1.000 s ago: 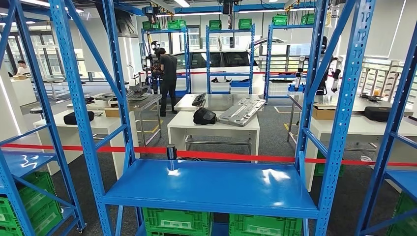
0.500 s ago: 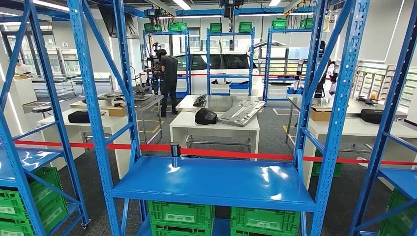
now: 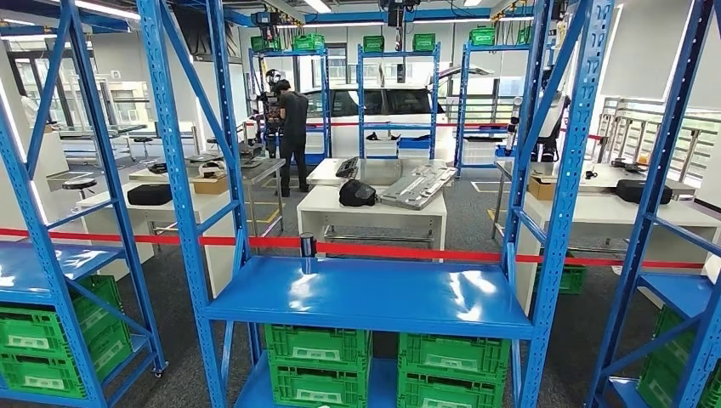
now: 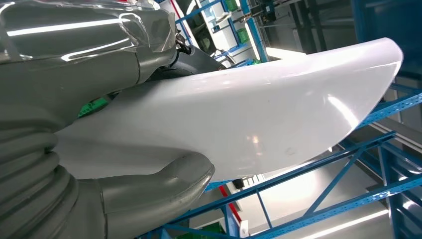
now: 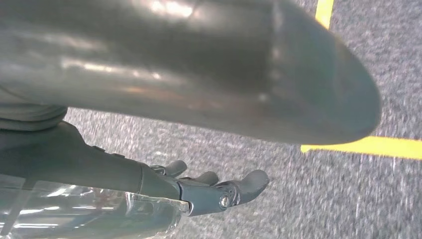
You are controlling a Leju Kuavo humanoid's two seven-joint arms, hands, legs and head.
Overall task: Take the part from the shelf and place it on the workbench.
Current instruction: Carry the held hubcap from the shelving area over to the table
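Observation:
In the left wrist view my left hand grips a smooth white curved part; the grey thumb presses one side of it and the darker fingers lie on the other side. In the right wrist view my right hand hangs over the grey carpet, its dark fingers stretched out and apart from the thumb, holding nothing. The blue shelf in front of me in the head view is bare. A white workbench stands beyond it.
Blue rack uprights frame the shelf. Green crates sit under it. A red barrier tape runs behind the rack. More white tables stand to the right and left. A person stands far back. A yellow floor line crosses the carpet.
The whole head picture has shifted: the camera has moved, so the blue shelf sits smaller and more of the green crates below it shows.

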